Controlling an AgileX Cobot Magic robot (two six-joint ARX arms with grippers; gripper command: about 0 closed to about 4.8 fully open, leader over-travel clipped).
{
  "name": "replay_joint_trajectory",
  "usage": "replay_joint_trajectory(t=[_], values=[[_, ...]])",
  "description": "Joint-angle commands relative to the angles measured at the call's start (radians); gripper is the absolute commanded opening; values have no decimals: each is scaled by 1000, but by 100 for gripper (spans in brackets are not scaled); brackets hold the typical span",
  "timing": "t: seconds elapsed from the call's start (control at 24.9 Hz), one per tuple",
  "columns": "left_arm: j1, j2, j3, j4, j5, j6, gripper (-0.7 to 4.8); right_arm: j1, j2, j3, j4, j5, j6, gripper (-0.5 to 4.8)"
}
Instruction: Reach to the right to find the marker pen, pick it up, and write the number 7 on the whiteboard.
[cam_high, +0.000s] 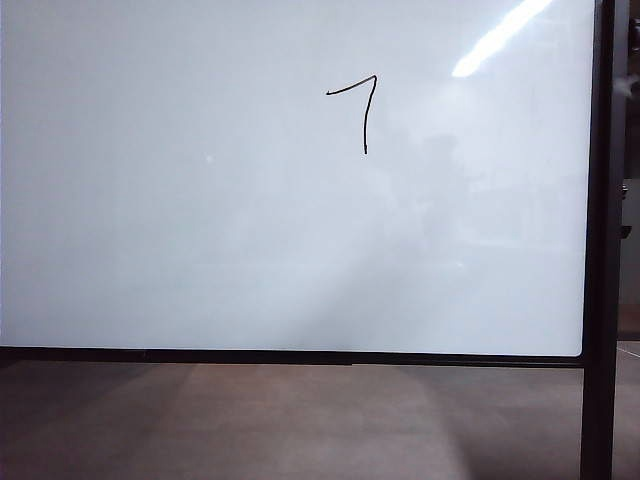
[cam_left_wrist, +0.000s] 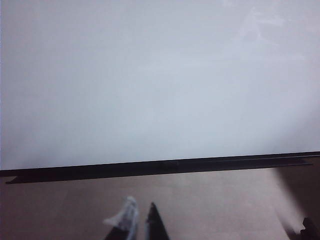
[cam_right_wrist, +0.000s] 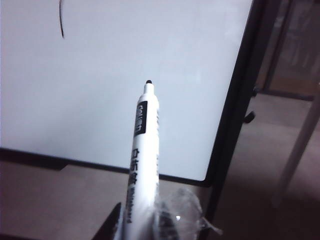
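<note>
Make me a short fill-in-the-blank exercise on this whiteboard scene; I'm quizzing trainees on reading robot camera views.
1. The figure drawn on the whiteboard is the number 7, written in ____ ink.
2. The marker pen is held by the ____ gripper, its tip off the board.
3. The left gripper hangs low in front of the board with its fingertips close together, holding ____.
4. The board's frame is ____ in colour.

Missing words: black; right; nothing; black
</note>
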Motion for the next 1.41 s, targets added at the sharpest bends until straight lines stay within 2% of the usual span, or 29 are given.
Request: replay_joint_trajectory(t=[0.04, 0.2, 0.4, 0.6, 0.76, 1.25, 1.41], values=[[0, 0, 1, 6, 4, 2, 30, -102, -38, -14, 10, -126, 4, 3], [0, 0, 1, 6, 4, 2, 30, -215, -103, -41, 6, -142, 5, 3], [0, 0, 1, 5, 4, 1, 30, -271, -99, -76, 35, -133, 23, 3], [0, 0, 1, 6, 4, 0, 30, -272, -99, -116, 93, -133, 82, 3], [0, 0, 1, 6, 4, 0, 30, -273, -99, -116, 110, -133, 83, 3], [0, 0, 1, 6, 4, 0, 30, -275, -99, -116, 105, -133, 101, 3], [0, 0, 1, 6, 4, 0, 30, -309, -99, -116, 82, -145, 101, 3]])
